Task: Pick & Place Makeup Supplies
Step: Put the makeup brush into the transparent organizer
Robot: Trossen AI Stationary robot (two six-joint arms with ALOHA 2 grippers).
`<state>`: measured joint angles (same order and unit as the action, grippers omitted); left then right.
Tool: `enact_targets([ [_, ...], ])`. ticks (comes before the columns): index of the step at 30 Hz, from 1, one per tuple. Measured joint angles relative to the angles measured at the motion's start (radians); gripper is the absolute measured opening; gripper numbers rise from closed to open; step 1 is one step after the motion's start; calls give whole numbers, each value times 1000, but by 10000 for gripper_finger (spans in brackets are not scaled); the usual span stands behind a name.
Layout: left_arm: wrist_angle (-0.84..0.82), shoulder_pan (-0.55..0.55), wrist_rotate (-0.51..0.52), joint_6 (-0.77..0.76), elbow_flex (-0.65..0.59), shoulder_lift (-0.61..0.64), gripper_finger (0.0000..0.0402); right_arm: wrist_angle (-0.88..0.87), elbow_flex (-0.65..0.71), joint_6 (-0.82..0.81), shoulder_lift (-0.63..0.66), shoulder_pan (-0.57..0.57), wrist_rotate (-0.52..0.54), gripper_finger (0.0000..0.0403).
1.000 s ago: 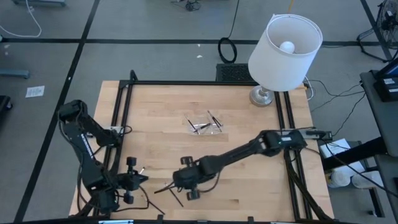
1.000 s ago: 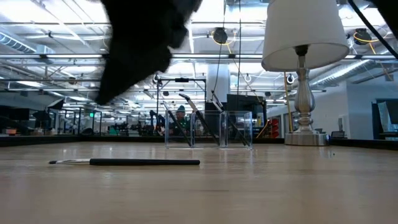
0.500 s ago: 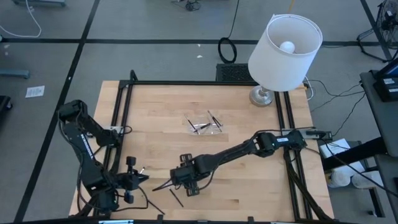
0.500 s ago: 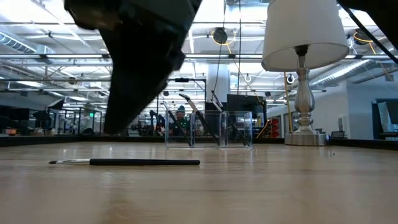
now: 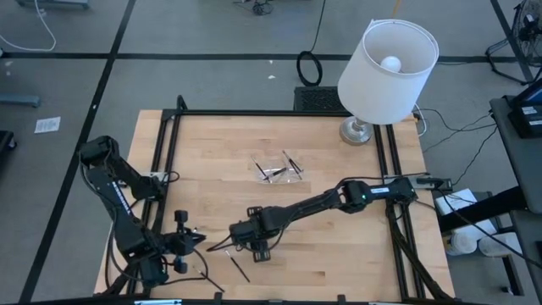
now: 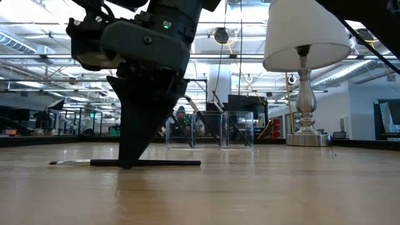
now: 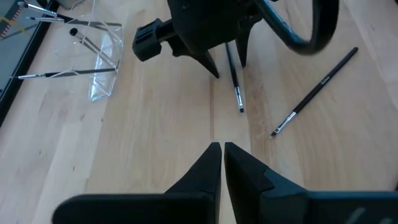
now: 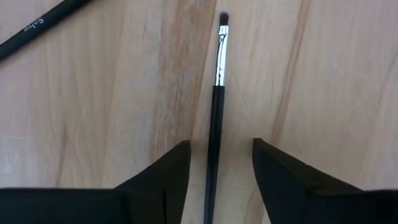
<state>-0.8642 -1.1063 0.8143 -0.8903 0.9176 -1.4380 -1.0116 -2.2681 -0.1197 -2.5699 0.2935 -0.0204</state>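
Note:
A thin black makeup brush (image 8: 214,118) with a silvery ferrule lies flat on the wooden table, also visible as the brush (image 6: 162,163) in the low view. My right gripper (image 8: 217,165) points steeply down over it. It is open, with one finger on each side of the handle and a gap to both. A second brush (image 5: 240,269) lies loose nearer the front edge. My left gripper (image 7: 217,155) is shut and empty, hovering near the table's front left and facing the right gripper (image 7: 225,61).
A small clear tray (image 5: 279,169) holding several more brushes stands mid-table. A lamp with a white shade (image 5: 385,68) stands at the far right corner. Black rails (image 5: 165,161) frame the table's sides. Bare wood lies between the tray and the grippers.
My right gripper has come down to the table over the brush, shifting slightly toward the right edge and tipping more steeply downward. The brush has stayed where it lay.

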Motion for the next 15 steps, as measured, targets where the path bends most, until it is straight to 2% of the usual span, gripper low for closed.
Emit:
enact_targets([
  [9, 1, 25, 0, 15, 0, 0, 31, 9, 0, 2, -65, -10, -89, 119],
  [15, 1, 39, 0, 17, 0, 0, 31, 30, 2, 6, -66, 5, -81, 75],
])
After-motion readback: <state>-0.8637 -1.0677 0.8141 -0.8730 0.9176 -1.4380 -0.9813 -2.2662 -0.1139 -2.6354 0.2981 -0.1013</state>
